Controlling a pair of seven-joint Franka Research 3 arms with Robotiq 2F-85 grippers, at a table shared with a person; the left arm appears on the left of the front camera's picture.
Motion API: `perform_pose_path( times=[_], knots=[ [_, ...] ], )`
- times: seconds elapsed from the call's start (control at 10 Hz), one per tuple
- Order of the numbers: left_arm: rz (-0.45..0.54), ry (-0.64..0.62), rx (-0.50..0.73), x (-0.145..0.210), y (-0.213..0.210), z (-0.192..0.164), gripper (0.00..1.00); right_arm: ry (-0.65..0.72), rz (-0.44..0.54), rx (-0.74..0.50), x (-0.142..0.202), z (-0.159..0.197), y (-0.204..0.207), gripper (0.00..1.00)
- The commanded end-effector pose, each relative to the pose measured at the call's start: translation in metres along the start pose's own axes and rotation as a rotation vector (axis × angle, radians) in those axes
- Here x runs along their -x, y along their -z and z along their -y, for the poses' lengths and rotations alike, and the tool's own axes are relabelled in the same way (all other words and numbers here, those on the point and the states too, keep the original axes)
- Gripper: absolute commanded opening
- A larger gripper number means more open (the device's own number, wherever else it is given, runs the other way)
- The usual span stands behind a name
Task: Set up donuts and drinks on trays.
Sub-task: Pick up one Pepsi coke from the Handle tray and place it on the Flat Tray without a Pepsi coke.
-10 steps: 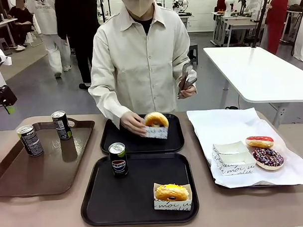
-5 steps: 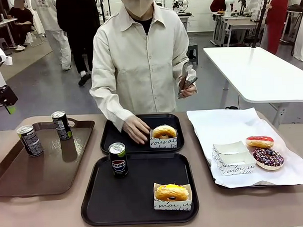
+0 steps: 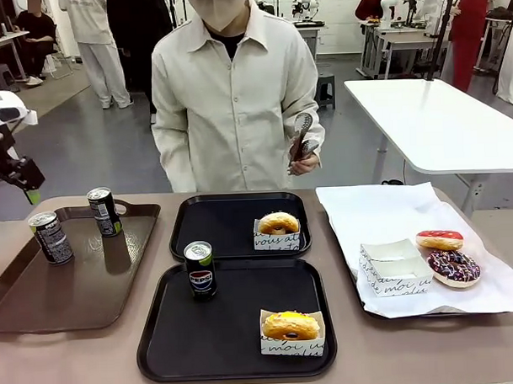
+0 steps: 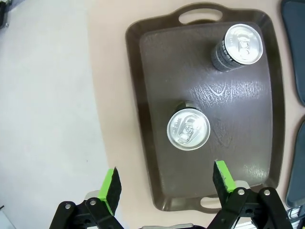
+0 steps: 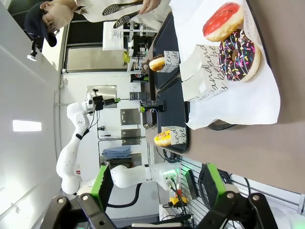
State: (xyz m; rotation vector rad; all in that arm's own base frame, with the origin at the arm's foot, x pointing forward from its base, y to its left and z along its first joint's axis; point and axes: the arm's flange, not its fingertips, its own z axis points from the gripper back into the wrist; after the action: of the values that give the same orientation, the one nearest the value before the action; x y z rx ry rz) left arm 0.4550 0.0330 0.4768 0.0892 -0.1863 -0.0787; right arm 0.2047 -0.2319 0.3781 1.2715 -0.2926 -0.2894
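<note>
The left gripper (image 4: pixel 167 185) hangs wide open and empty over the brown tray (image 4: pixel 159 76), with one can (image 4: pixel 188 129) just ahead of the gap between its jaws. That can stands upright, long axis vertical, silver top toward the gripper.

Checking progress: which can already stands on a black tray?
The Pepsi-logo can, on the near black tray; the other two cans stand on the brown tray.

Open lab hall: grey floor (image 4: pixel 43 95) ahead of the fingers (image 4: pixel 110 188) of the left gripper (image 4: pixel 165 169); white worktable (image 3: pixel 439 110) and staffed benches (image 3: pixel 399 37) farther off.
</note>
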Motion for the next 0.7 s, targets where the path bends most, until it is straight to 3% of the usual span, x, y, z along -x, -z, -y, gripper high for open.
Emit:
perform_pose_path(
  times=[0.0, 0.6],
  knots=[
    [-0.027, -0.001, 0.048, -0.02, 0.02, -0.003, 1.0, -0.012, 0.002, -0.01, 0.0, 0.0, 0.0, 1.0],
    [-0.074, -0.05, 0.096, -0.044, 0.069, 0.012, 1.0, -0.012, 0.002, -0.01, 0.0, 0.0, 0.0, 1.0]
  ],
)
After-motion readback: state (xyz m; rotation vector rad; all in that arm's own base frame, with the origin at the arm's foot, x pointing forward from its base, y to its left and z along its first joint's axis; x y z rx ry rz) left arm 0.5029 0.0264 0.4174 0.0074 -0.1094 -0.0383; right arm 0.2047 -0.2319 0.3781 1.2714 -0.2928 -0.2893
